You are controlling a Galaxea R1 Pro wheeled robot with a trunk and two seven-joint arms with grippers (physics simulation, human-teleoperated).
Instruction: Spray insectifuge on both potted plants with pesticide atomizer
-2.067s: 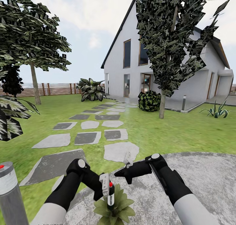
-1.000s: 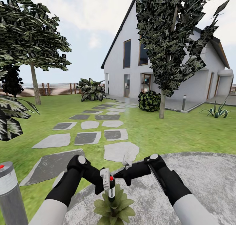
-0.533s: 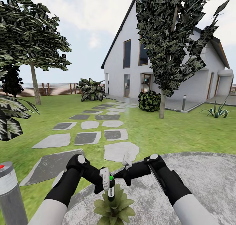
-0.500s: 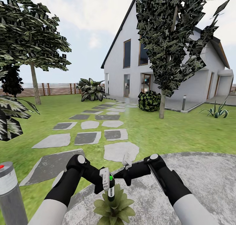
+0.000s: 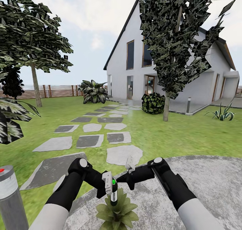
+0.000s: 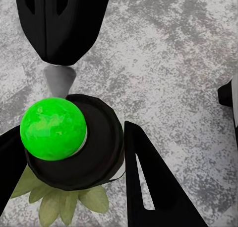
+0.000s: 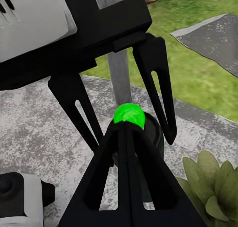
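green lawn and stepping stones run back to a white house behind the round grey patio (image 5: pixel 208 183) where the robot stands. at far left a grey lamp post (image 5: pixel 10 196) with a red top is cut off by the frame edge. next along, the left gripper (image 5: pixel 109 186) is clenched on the pesticide atomizer (image 5: pixel 114 193), holding it upright directly over the potted plant (image 5: pixel 117 211); the left wrist view shows its dark fingers (image 6: pixel 148 187) flanking the bottle's round body. to the right, the right gripper (image 5: pixel 122 179) has its fingers pressed together, their tips resting against the bottle's top (image 7: pixel 129 113).

the change is that cap: two seconds and one second ago it was red, and by half a second ago it was green, as it is now, while both arms have closed in slightly and then stayed put. i judge this means the right fingertips have switched the sprayer on, so covering of this first plant can begin.

no spray or speckling is visible on the leaves. the rosette's near edge is cut off by the frame, the bottle hides its centre, and the nozzle's direction is hard to make out.
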